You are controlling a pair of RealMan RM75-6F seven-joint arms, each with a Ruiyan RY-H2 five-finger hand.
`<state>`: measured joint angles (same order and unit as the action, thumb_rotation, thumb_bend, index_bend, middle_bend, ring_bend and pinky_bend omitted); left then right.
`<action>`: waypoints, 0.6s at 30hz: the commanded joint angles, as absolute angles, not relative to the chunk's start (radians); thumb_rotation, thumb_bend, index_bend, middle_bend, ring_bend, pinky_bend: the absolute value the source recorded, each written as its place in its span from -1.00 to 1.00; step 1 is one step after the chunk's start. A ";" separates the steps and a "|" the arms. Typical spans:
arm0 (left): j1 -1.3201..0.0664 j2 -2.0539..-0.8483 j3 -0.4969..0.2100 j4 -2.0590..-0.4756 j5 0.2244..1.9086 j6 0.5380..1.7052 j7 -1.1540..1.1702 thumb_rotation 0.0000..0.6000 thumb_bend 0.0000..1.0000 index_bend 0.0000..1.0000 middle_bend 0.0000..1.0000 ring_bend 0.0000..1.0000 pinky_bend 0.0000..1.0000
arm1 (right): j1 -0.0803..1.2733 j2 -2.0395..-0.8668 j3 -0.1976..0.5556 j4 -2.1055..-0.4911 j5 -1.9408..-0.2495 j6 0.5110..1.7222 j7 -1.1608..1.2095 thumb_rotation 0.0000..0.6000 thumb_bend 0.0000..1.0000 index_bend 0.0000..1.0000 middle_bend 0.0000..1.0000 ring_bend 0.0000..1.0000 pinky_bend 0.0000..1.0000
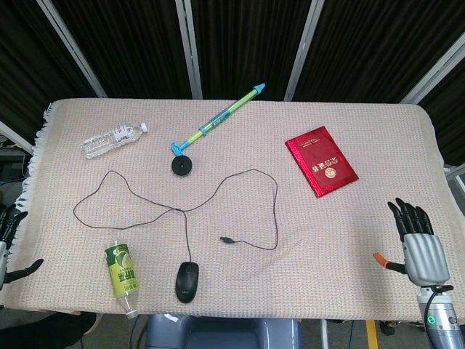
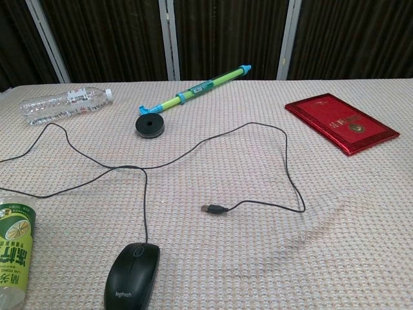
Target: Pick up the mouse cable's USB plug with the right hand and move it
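A black mouse (image 1: 187,281) (image 2: 132,276) lies near the table's front edge. Its thin black cable (image 1: 182,203) (image 2: 193,152) loops widely over the cloth and ends in a USB plug (image 1: 227,240) (image 2: 213,209) lying free near the middle front. My right hand (image 1: 418,243) hovers at the front right edge, fingers spread, holding nothing, far to the right of the plug. My left hand (image 1: 9,236) shows only partly at the left edge, fingers apart and empty. Neither hand appears in the chest view.
A red booklet (image 1: 321,160) (image 2: 342,123) lies at the right. A green-blue pen-like stick (image 1: 218,116) (image 2: 193,92) beside a black round disc lies at the back centre. A clear bottle (image 1: 112,139) (image 2: 61,103) lies back left, a green-labelled bottle (image 1: 121,270) (image 2: 14,255) front left.
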<state>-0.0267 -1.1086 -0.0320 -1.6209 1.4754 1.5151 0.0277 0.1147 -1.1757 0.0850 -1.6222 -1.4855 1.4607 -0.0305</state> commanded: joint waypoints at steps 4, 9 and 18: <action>-0.027 -1.108 -0.031 -1.621 1.480 1.517 0.028 1.00 -0.75 -0.76 -1.00 -1.00 -1.00 | 0.116 -1.174 0.083 -1.624 -1.485 1.456 -0.028 1.00 -0.86 -0.97 -1.00 -1.00 -1.00; -0.025 -1.111 -0.030 -1.619 1.484 1.522 0.032 1.00 -0.75 -0.76 -1.00 -1.00 -1.00 | 0.115 -1.170 0.083 -1.629 -1.485 1.455 -0.018 1.00 -0.86 -0.97 -1.00 -1.00 -1.00; -0.022 -1.106 -0.031 -1.622 1.477 1.522 0.024 1.00 -0.75 -0.75 -1.00 -1.00 -1.00 | 0.123 -1.172 0.078 -1.634 -1.498 1.446 -0.018 1.00 -0.86 -0.97 -1.00 -1.00 -1.00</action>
<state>-0.0221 -1.1065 -0.0311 -1.6216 1.4772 1.5225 0.0239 0.1221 -1.1718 0.0779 -1.6337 -1.4971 1.4464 -0.0176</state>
